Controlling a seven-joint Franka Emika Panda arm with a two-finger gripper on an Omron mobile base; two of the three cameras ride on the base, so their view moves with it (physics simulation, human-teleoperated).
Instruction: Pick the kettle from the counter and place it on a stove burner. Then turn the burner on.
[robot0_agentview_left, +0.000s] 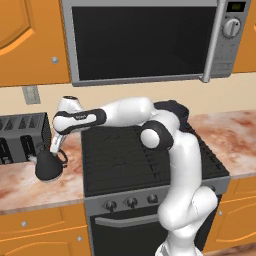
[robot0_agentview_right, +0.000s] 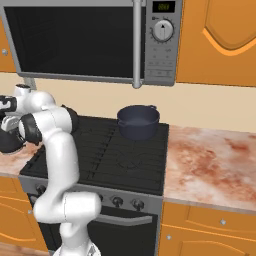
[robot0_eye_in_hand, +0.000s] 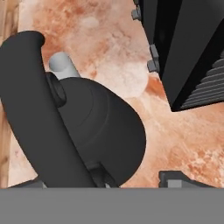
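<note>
Upright kettle (robot0_eye_in_hand: 100, 131), spout toward the toaster (robot0_agentview_left: 20, 137), the hand (robot0_agentview_left: 54, 148) open around its handle.

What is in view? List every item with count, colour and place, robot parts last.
kettle: one, black, on the counter left of the stove, under the gripper.
counter: pinkish-brown marbled stone, both sides of the stove.
stove burner: black grates across the cooktop, bare except at the pot.
pot: one, dark blue, on a rear burner.
knobs: several, dark, along the stove front.
toaster: one, black and silver, on the counter at far left.
microwave: one, silver with dark door, above the stove.
cabinets: orange wood, above and below the counter.
wall outlet: one, grey, above the toaster.
gripper: one, dark, at the kettle's handle; open.
arm: one, white, reaching left.
</note>
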